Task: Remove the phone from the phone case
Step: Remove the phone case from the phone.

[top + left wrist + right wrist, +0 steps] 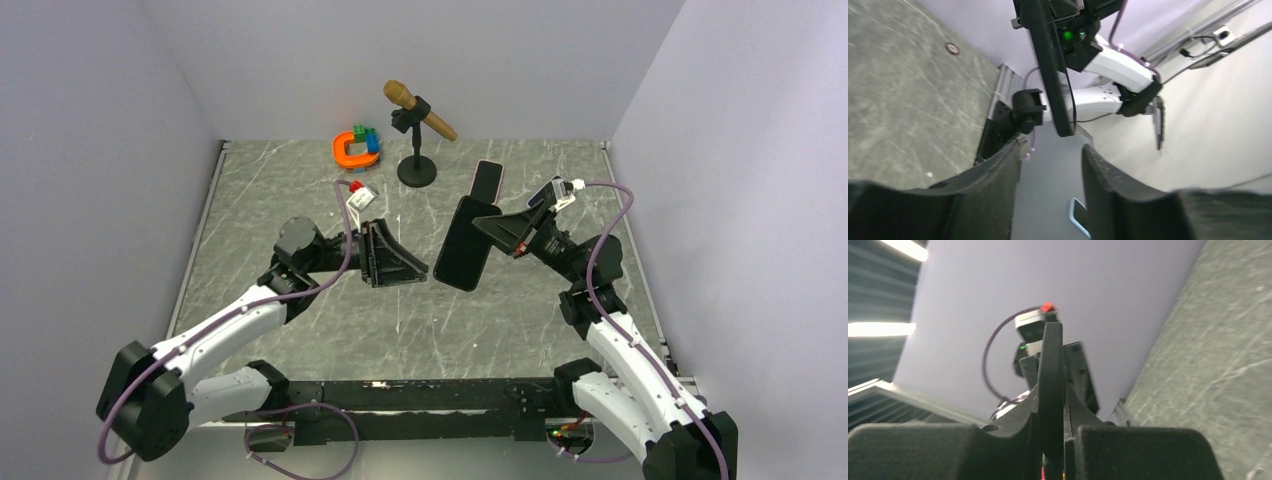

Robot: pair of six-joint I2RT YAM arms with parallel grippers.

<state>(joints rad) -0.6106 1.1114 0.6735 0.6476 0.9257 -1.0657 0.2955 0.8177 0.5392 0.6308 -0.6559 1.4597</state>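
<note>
My right gripper [497,232] is shut on a large black slab, the phone in its case [465,248], and holds it tilted above the middle of the table. In the right wrist view the slab [1051,365] stands edge-on, pinched between my right gripper's [1051,412] fingers. My left gripper [412,270] is open and empty, just left of the slab and apart from it. In the left wrist view the slab [1050,70] hangs edge-on beyond my open left gripper [1050,172]. A smaller dark slab with a reddish rim [487,180] lies flat farther back; I cannot tell whether it is a phone or a case.
A microphone on a black stand [417,125] and an orange, green and blue toy [357,148] are at the back of the grey marble table [300,330]. Walls close in on the left, back and right. A small blue-rimmed dark slab [1075,212] shows low in the left wrist view.
</note>
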